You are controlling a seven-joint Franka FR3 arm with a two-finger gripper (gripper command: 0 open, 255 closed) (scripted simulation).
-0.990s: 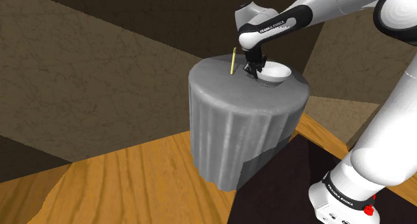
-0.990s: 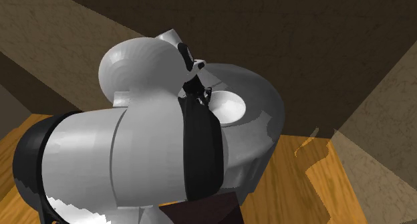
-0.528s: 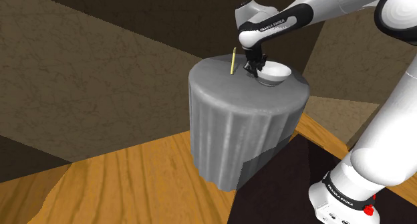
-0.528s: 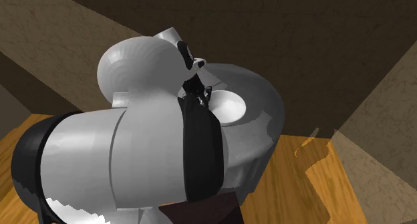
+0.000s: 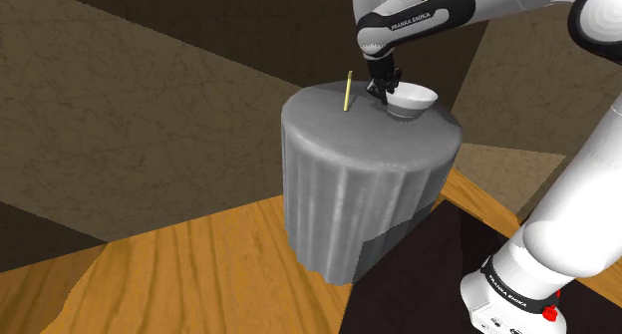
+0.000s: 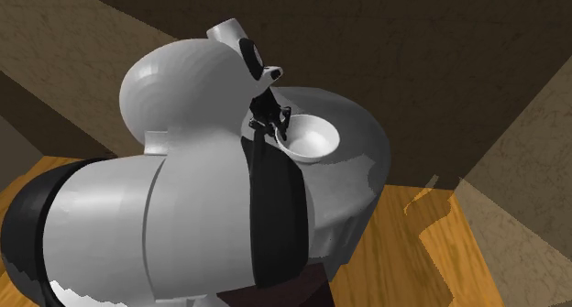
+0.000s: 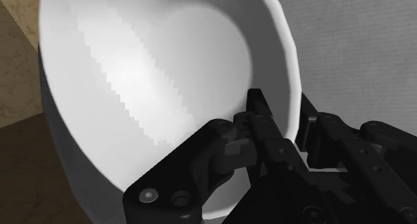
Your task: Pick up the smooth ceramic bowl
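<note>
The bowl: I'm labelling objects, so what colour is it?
The bowl is plain white, with no pattern; the wrist view shows it best.

A round table (image 5: 344, 197), draped to the floor in a grey cloth that hangs in soft vertical folds, stands on a floor (image 5: 189, 272) of warm, honey-coloured wooden boards, seen from the shoulder view. A thin yellow stick (image 5: 346, 91) stands on end on the tabletop, near the edge towards that view's left. Mottled brown walls (image 5: 130, 113) close in behind the table in slanting planes, some lit to a sandy tan and others in deep shadow, and they meet the boards along a sharp line.
</note>
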